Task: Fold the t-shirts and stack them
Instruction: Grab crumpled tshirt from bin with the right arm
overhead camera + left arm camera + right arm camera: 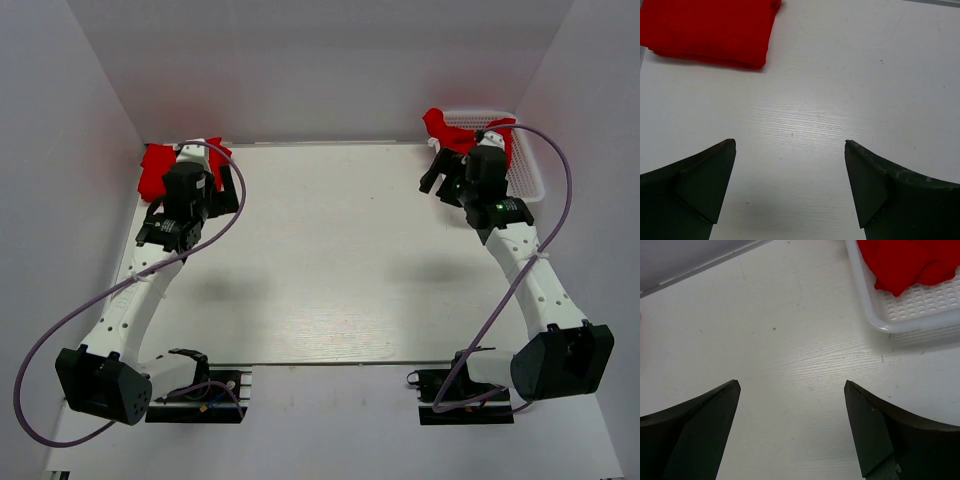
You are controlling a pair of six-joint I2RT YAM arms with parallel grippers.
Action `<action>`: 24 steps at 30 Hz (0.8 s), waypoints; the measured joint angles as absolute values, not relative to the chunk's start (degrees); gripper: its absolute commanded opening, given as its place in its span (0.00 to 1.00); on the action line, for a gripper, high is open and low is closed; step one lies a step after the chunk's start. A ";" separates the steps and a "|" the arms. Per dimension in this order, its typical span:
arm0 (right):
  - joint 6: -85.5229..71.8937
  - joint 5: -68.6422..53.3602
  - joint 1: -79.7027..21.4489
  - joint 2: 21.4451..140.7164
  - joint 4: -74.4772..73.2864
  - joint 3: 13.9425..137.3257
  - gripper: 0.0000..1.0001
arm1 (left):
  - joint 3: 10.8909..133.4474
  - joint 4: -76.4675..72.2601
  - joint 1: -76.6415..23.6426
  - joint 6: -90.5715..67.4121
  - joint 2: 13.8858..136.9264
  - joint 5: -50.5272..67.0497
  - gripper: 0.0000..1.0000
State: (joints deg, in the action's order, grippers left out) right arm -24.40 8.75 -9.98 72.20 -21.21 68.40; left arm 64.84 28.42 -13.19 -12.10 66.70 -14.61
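Observation:
A folded stack of red t-shirts [153,172] lies at the table's far left corner; it also shows in the left wrist view [710,30], flat at the upper left. My left gripper [220,198] [790,142] is open and empty over bare table, just right of and nearer than the stack. More crumpled red t-shirts [445,130] [910,260] lie in and hang over the white mesh basket [530,175] [875,315] at the far right. My right gripper [442,186] [792,382] is open and empty over bare table, just left of the basket.
The white table [320,260] runs between the two arms. Grey walls close in the back and both sides. Purple cables loop from each arm.

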 measured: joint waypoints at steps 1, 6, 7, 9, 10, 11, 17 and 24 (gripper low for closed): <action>-24.05 8.19 -9.98 72.36 -21.30 68.40 0.90 | 64.86 28.51 -13.19 -12.10 66.70 -14.63 1.00; -23.53 6.22 -9.98 73.45 -22.55 68.40 0.90 | 64.88 28.95 -13.19 -12.10 66.70 -15.42 1.00; -23.46 6.20 -9.98 73.47 -22.65 68.40 0.90 | 64.88 29.06 -13.19 -12.12 66.70 -15.64 1.00; -23.07 6.20 -9.98 73.47 -22.52 68.40 0.90 | 64.88 29.30 -13.19 -12.12 66.70 -15.79 1.00; -22.76 6.22 -9.98 73.47 -22.48 68.40 0.90 | 64.88 29.45 -13.19 -12.10 66.70 -15.88 1.00; -22.44 6.31 -9.98 73.47 -22.46 68.40 0.90 | 64.88 29.52 -13.19 -12.12 66.70 -15.90 1.00; -20.60 10.00 -9.96 76.49 -24.25 71.81 0.90 | 65.23 29.91 -13.19 -12.51 66.85 -16.05 1.00; -18.68 14.09 -8.99 94.83 -32.93 93.25 0.90 | 65.73 30.02 -13.19 -12.62 68.18 -16.01 1.00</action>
